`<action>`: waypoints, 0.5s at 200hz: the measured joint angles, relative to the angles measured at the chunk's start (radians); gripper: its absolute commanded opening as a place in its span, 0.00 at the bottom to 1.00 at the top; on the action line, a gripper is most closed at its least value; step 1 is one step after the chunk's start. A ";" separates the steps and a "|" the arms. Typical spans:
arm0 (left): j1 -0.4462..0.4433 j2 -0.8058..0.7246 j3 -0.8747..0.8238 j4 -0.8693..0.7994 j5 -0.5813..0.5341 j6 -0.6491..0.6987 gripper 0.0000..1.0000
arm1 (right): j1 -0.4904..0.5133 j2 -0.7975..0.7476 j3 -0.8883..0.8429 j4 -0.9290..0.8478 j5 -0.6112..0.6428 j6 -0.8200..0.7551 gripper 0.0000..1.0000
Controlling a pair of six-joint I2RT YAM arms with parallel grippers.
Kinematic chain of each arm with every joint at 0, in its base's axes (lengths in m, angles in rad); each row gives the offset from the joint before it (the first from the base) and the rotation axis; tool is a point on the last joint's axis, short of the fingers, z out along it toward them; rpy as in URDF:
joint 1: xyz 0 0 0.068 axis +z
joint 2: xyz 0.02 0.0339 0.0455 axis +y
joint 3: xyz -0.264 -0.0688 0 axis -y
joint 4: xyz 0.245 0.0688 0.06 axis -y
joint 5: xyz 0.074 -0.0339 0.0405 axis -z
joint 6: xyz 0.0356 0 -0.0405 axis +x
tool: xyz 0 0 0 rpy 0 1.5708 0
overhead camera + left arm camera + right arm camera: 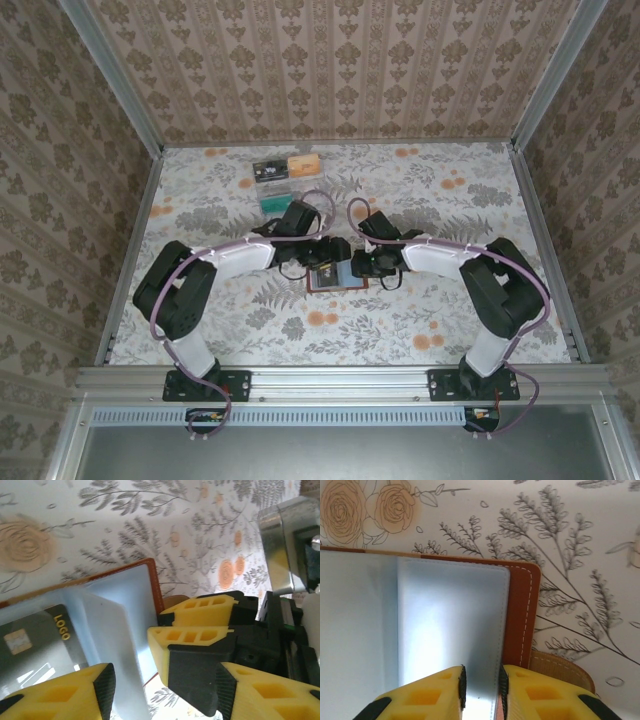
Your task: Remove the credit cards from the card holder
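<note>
brown holder (337, 277) open; left wrist shows me black card (40, 640) inside. left gripper (165, 686) wide, empty, right gripper (482, 681) crowding between; its narrow slit over holder, grip unclear.

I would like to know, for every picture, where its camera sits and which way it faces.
Top external: above and behind the arms, looking down at the table; left arm and right arm show.
Left wrist: on the left arm, looking down at the black card; left gripper and right gripper show.
Right wrist: looking down at the card holder; right gripper is over its pocket.
Both wrist views share the card holder.
</note>
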State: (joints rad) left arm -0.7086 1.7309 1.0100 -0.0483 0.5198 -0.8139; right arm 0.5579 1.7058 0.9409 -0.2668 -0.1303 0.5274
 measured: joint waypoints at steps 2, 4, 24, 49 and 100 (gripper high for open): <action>0.000 0.001 0.001 0.001 0.002 0.000 0.55 | -0.003 -0.006 -0.002 -0.001 0.002 0.002 0.30; -0.002 0.004 0.005 0.003 0.004 0.000 0.55 | -0.005 -0.010 -0.004 -0.001 0.003 0.003 0.30; -0.010 0.034 0.026 0.023 0.020 -0.001 0.55 | -0.032 -0.066 -0.024 -0.003 0.019 0.011 0.31; -0.018 0.077 0.036 0.035 0.038 -0.002 0.55 | -0.063 -0.135 -0.039 -0.002 0.027 0.027 0.32; -0.026 0.123 0.049 0.061 0.068 -0.020 0.52 | -0.082 -0.186 -0.050 0.003 0.020 0.054 0.33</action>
State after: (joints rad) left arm -0.7345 1.8542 1.0592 0.0124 0.5877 -0.8337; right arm 0.4759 1.5200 0.8909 -0.2642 -0.1104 0.5812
